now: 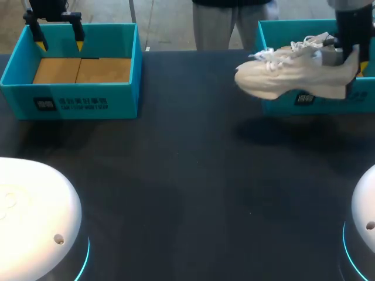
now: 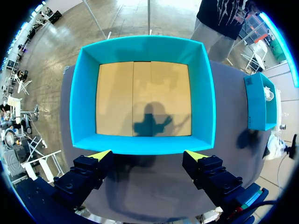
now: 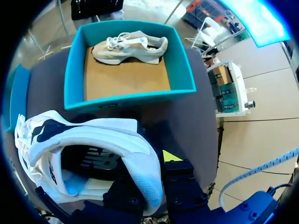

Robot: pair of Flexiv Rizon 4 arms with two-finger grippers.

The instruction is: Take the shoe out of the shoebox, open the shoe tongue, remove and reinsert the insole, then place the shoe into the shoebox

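A beige sneaker [image 1: 287, 73] with white laces hangs in the air over the front wall of the teal shoebox [image 1: 304, 99] at the far right, toe pointing left. My right gripper [image 1: 350, 61] is shut on its heel. In the right wrist view the heel collar of the sneaker [image 3: 93, 140] sits between the fingers of the right gripper [image 3: 149, 170], and one finger is hidden behind it. Ahead lies the shoebox [image 3: 131, 98] with a second sneaker [image 3: 131, 46] inside. My left gripper [image 1: 58, 38] hovers open and empty over the other teal box [image 1: 82, 99].
The left box [image 2: 142, 144] holds only its cardboard floor, seen beneath the left gripper [image 2: 148, 155]. Two white robot bases [image 1: 29, 216] [image 1: 366, 222] stand at the near corners. The dark tabletop [image 1: 187, 164] stretches between the boxes.
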